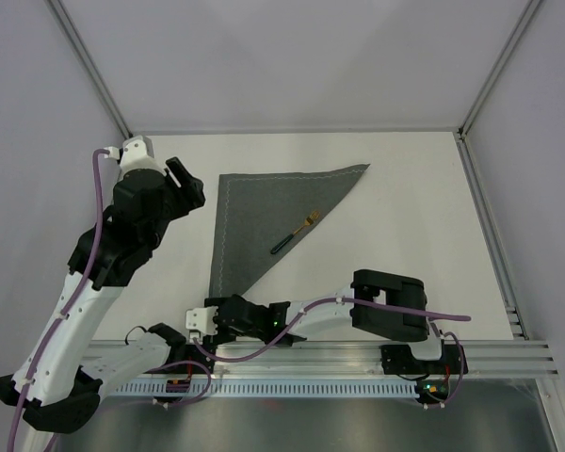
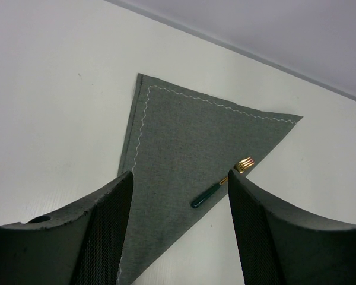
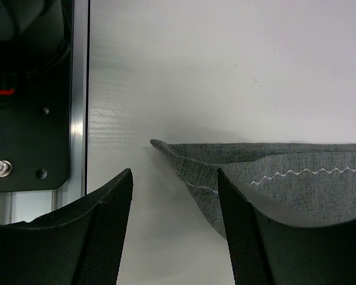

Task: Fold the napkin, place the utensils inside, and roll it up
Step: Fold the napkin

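Though stretched low over the white table [image 1: 405, 245], just above the aluminium rail [image 1: 508, 353] along the bottom of the top view, grasps nothing: right gripper [image 1: 203, 322], at lower centre-left, claw released, dark fingers [image 3: 107, 237] set apart. Shows in the right wrist view, at bottom, bare table between those fingers and, just beyond them toward centre right, the near corner of the napkin [image 3: 296, 190], its point slightly lifted, two layers visible, a pale zigzag stitch along the hem. Cannot tell whether the right-hand finger touches the cloth or merely overlaps it in view. Lies flat further up, centre of the top view: same napkin [image 1: 264, 217], dark grey, folded into a triangle, one straight side running down the left, one across the top, the long diagonal falling from upper right to the lower-left tip beside the right gripper. Rests along that diagonal, right of centre: fork [image 1: 295, 234], green handle toward lower left, gold tines toward upper right, close to the cloth's edge. Hovers beyond, upper left of the top view, just left of the napkin's top-left corner: left gripper [image 1: 190, 188], claw likewise released, holding nothing. Looks down, in the left wrist view, between wide padded fingers [image 2: 107, 237] onto napkin [image 2: 184, 136] and fork [image 2: 221, 184]. Closes the scene at top: grey back wall [image 1: 292, 56].
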Motion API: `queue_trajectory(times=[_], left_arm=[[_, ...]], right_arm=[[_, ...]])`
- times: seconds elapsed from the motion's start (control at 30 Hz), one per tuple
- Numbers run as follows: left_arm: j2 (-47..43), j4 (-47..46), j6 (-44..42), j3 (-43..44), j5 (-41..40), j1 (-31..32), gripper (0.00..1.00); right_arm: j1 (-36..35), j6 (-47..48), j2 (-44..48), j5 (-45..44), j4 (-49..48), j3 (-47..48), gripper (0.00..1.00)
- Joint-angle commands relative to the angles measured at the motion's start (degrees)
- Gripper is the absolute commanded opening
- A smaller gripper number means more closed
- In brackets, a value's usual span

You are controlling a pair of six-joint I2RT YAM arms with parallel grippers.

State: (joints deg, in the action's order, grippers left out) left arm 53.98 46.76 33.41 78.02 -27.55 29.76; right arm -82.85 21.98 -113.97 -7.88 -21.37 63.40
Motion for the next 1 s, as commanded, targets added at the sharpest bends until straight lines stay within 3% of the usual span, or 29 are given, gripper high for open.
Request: queue_trajectory(times=[0.0, 0.23, 0.5, 0.7, 0.97], left_arm=[[0.16, -0.09, -0.89, -0.15, -1.1, 0.04, 0.7], [0.78, -0.09, -1.15, -0.85, -1.28, 0.12, 0.7], [1.39, -0.18, -1.24, -1.03, -1.19, 0.12, 0.7], [1.31, -0.18, -1.33, -1.55, -1.28, 0.12, 0.7], [1.83, -0.53, -1.68, -2.08, -1.8, 0.12, 0.7]], right_arm=[[-0.56, 1.4, -2.3, -1.79, -4.47, 2.87, 0.65], [-0.47, 1.93, -5.12, -2.49, -6.14, 3.75, 0.63], [-0.56, 2.54, -6.61, -3.72, -7.11, 4.28, 0.53], [-0.56, 2.9, -6.44, -4.34, -7.29, 4.45, 0.4], [0.23, 2.37, -3.98, -3.99, -5.97, 4.89, 0.34]])
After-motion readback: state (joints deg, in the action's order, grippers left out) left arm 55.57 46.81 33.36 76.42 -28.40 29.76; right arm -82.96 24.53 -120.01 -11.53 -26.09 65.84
